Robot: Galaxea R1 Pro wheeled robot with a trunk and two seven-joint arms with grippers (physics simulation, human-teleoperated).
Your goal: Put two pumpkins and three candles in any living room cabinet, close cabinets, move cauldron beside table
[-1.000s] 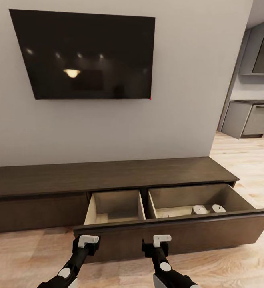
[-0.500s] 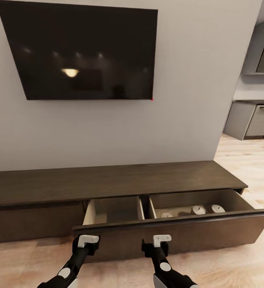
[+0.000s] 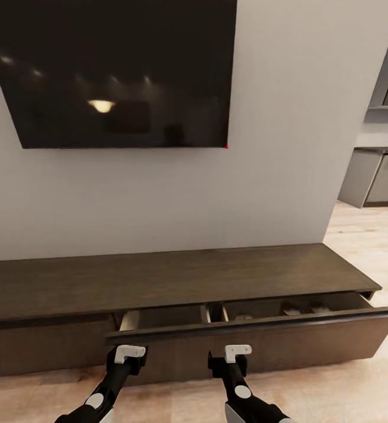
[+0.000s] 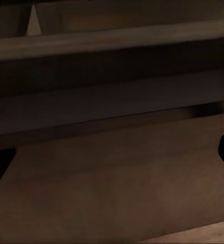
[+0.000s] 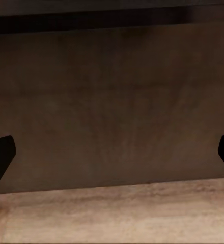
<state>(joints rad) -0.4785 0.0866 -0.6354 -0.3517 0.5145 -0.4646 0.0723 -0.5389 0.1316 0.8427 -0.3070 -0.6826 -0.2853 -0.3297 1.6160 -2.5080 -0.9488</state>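
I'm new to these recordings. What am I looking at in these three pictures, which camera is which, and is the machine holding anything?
This is a simulated two-armed robot. The big picture comes from its head camera, looking down over the left gripper and the right gripper. Both face the front of a wide drawer that stands slightly open in the long dark cabinet under a wall screen. Pale candles are just visible inside the drawer. The two dark pictures come from cameras on the wrists, looking along the fingers at the drawer's brown front from very close. Both grippers are open and hold nothing.
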